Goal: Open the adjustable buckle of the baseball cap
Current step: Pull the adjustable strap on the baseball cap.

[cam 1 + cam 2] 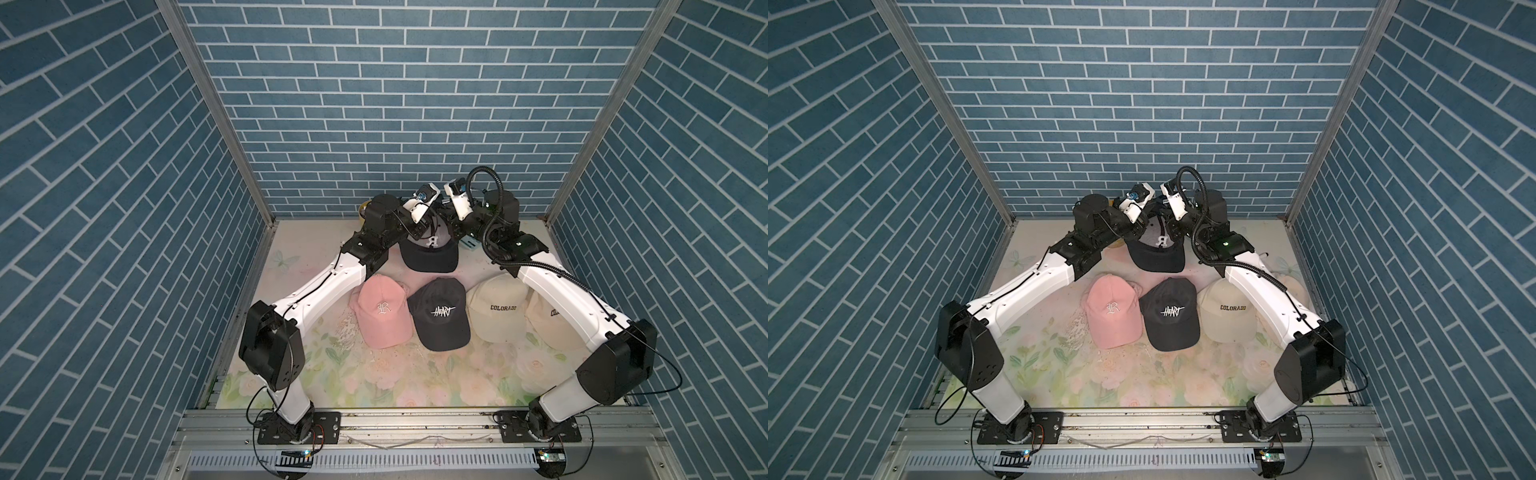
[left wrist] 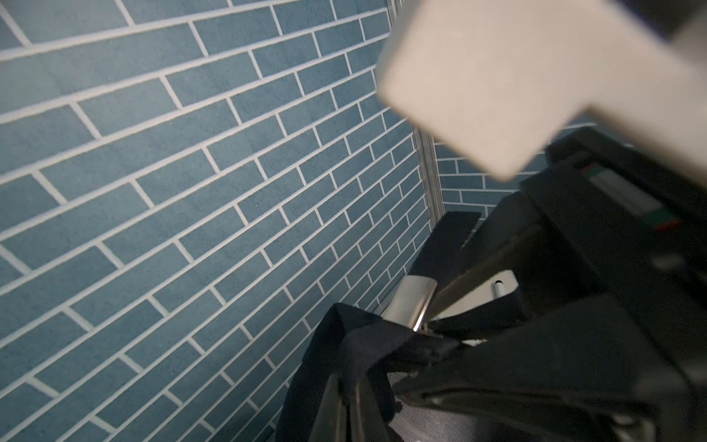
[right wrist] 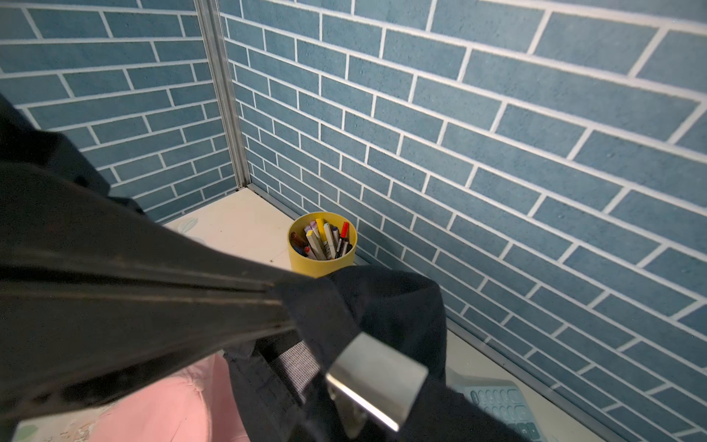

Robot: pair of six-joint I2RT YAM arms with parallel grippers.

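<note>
The left claw (image 2: 348,386) pinches the back fabric of the dark cap (image 1: 430,255), the right claw (image 3: 283,306) is closing on its strap (image 3: 319,319) just beside the silver buckle (image 3: 377,377), and the cap hangs between both arms at the far end of the table (image 1: 374,386).

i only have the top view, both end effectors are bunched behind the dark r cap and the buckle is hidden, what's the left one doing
Observer: In the left wrist view the left end effector is shut on a fold of fabric of the dark cap.
Operator: and the right one
Observer: The right wrist view shows the right end effector closing on the cap's dark fabric right beside the silver buckle.
Operator: anything else back there
Observer: A yellow cup holding pens stands near the back wall.
</note>
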